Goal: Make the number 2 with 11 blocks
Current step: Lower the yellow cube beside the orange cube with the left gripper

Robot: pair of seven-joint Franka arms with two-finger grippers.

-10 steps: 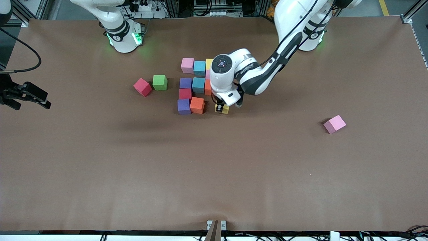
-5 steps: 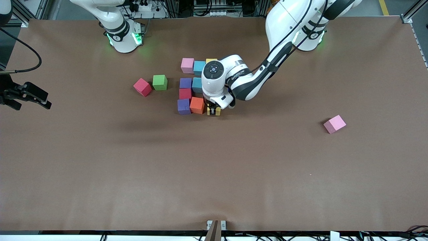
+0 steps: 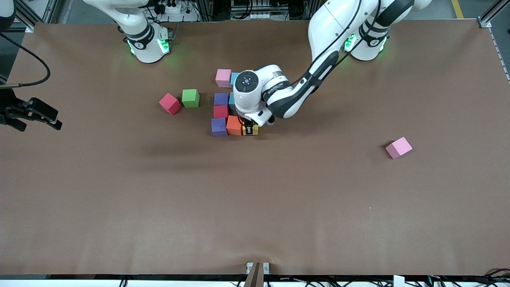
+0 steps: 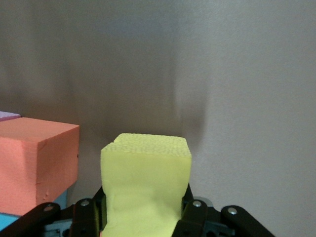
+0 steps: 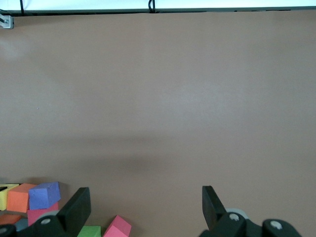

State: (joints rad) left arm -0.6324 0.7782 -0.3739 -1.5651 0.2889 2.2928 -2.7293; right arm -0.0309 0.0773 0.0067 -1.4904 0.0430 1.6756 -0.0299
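Beside orange block (image 3: 234,125), yellow block (image 3: 250,130) now.

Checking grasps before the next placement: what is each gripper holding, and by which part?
The left gripper holds a yellow block, pinched on two opposite side faces, beside the orange block. The right gripper is open and holds nothing.

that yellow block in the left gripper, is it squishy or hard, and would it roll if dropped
Probably squishy: the yellow block is pressed in where the left gripper pinches it, and its rough, pitted top edge looks like foam. Likely light for its size. Unlikely to roll, since its flat faces match the orange block beside it.
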